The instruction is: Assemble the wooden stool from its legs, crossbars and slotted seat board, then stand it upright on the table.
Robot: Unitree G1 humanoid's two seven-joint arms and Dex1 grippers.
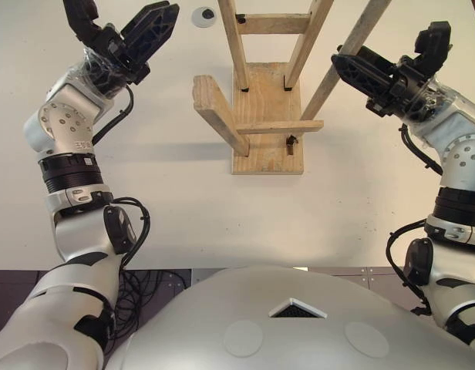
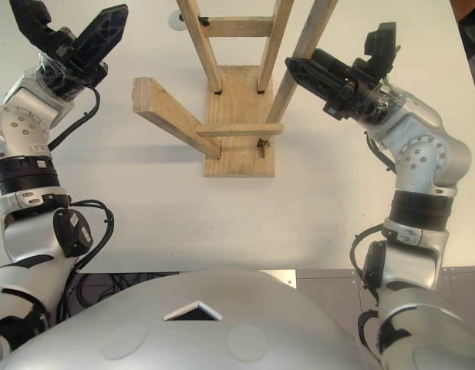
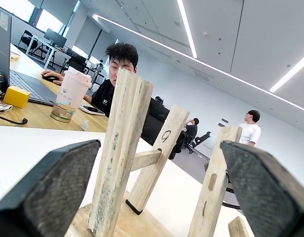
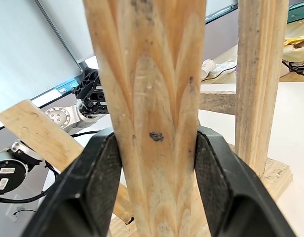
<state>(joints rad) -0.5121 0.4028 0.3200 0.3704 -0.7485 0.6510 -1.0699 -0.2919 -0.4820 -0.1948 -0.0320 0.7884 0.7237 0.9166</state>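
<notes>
The slotted seat board [image 1: 267,158] lies flat on the white table. Two back legs [image 1: 234,42] stand in its slots, joined by a crossbar [image 1: 272,23]. A third leg [image 1: 218,112] leans out to the left, and a lower crossbar [image 1: 280,126] juts from it, its right end still free of the right front leg [image 1: 353,42]. My right gripper [image 1: 341,68] is shut on that right front leg partway up, with both pads [image 4: 100,182] pressed against its sides. My left gripper [image 1: 122,9] hangs open to the left of the stool, apart from it and holding nothing, its fingers [image 3: 48,197] spread wide.
A small white disc with a dark centre [image 1: 204,15] lies on the table behind and left of the stool. A small dark slot [image 1: 290,143] shows near the board's front right. Bare table [image 1: 222,216] stretches from the board to the near edge.
</notes>
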